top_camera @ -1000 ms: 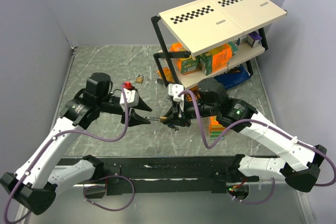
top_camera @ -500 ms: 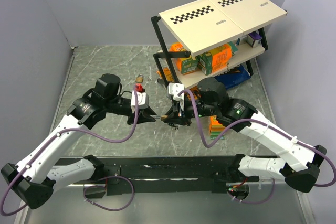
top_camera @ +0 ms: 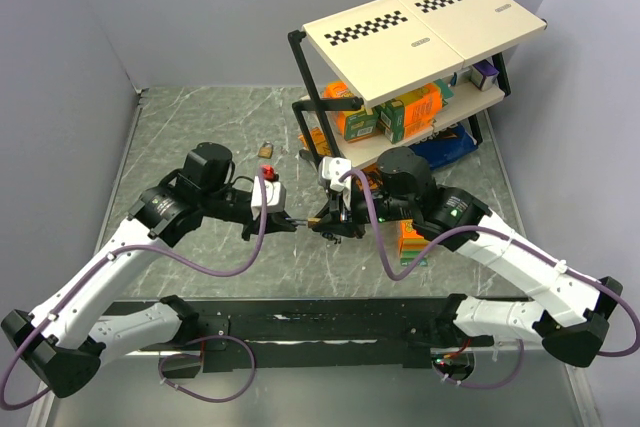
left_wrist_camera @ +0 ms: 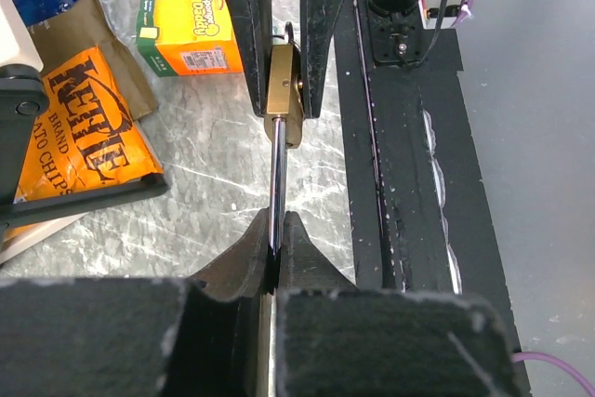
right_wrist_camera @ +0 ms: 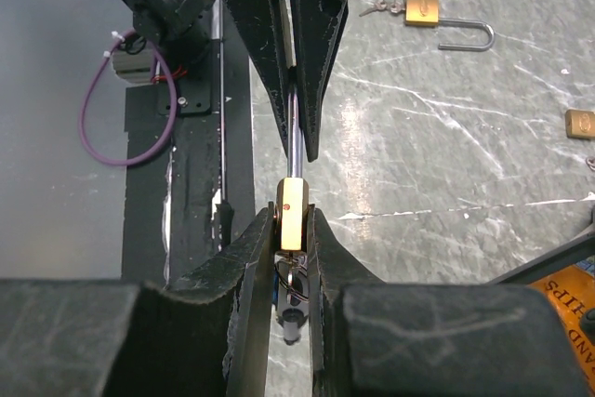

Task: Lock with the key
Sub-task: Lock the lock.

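so the right gripper (right_wrist_camera: 291, 222) is pinching the small brass padlock (right_wrist_camera: 291, 211), and the left gripper (left_wrist_camera: 276, 234) is clamping tight on its steel shackle (left_wrist_camera: 278, 174), which is running straight out from the padlock.

White arm shells (top_camera: 85, 292), black joints, purple cables (right_wrist_camera: 83, 109), black fingers (left_wrist_camera: 232, 267).

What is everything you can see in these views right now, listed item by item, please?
held padlock: one, brass with a long steel shackle, mid-air between the arms.
open padlock: one, brass, keys attached, lying on the table.
small padlock: one, brass, on the table nearer the rack.
rack: one, black frame with cream boards, far right.
boxes: several, orange and green, on the rack's shelf.
loose box: one, orange and green, on the table.
chips bag: one, orange, at the rack's foot.
table: one, grey marbled.
arms: two, white and black, near edge.
left fingers: black, shut on the shackle.
right fingers: black, shut on the body.
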`<state>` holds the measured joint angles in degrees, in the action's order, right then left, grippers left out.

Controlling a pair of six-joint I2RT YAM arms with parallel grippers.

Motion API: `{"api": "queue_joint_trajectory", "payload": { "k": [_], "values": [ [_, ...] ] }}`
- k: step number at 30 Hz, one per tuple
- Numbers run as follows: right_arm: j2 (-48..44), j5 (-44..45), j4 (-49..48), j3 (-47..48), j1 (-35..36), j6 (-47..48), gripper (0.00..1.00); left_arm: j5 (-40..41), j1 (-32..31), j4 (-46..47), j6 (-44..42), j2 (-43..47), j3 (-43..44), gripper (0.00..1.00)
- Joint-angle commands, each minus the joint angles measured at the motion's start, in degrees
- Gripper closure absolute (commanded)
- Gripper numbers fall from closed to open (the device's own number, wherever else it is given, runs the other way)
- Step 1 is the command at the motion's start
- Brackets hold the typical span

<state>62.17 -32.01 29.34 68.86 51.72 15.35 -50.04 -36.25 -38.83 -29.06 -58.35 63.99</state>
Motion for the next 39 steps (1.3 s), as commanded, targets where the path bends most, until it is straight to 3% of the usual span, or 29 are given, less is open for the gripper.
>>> {"api": "queue_joint_trajectory", "payload": {
  "k": [1, 20, 26, 29, 32, 33, 36, 39],
  "values": [
    [-0.3, -1.3, -2.45, 0.05, 0.13, 0.73, 1.0, -0.76, -0.4, 2.44, 1.81, -0.45, 2.46, 0.99],
    [7.0, -8.86, -11.23, 1.72, 2.24, -3.05, 1.0, -2.43, -5.85, 18.35, 10.86, -3.18, 0.18, 0.99],
    [6.13, -7.64, -10.36, 1.63, 1.54, -2.87, 1.0, -1.46, -5.24, 15.2, 9.56, -2.48, -0.26, 0.99],
    [4.02, -5.88, -9.22, 0.49, 0.31, -2.96, 1.0, -3.74, -0.33, 9.84, 6.84, -1.16, -0.79, 0.99],
    [2.26, -3.94, -9.65, -0.92, -0.92, -3.4, 1.0, -7.17, 6.88, 4.48, 5.07, 0.16, -0.79, 0.84],
    [1.99, -2.63, -10.0, -1.18, -1.18, -3.49, 1.0, -7.78, 8.29, 3.42, 5.15, 0.6, -0.62, 0.6],
    [1.81, 1.23, -12.9, -1.71, -1.54, -4.98, 1.0, -9.37, 13.39, 2.7, 8.83, 1.65, -0.09, 0.3],
    [1.81, 4.49, -16.59, -1.54, -1.8, -7.0, 1.0, -10.69, 18.13, 3.59, 15.42, 2.53, 1.05, 0.19]
  ]
}}
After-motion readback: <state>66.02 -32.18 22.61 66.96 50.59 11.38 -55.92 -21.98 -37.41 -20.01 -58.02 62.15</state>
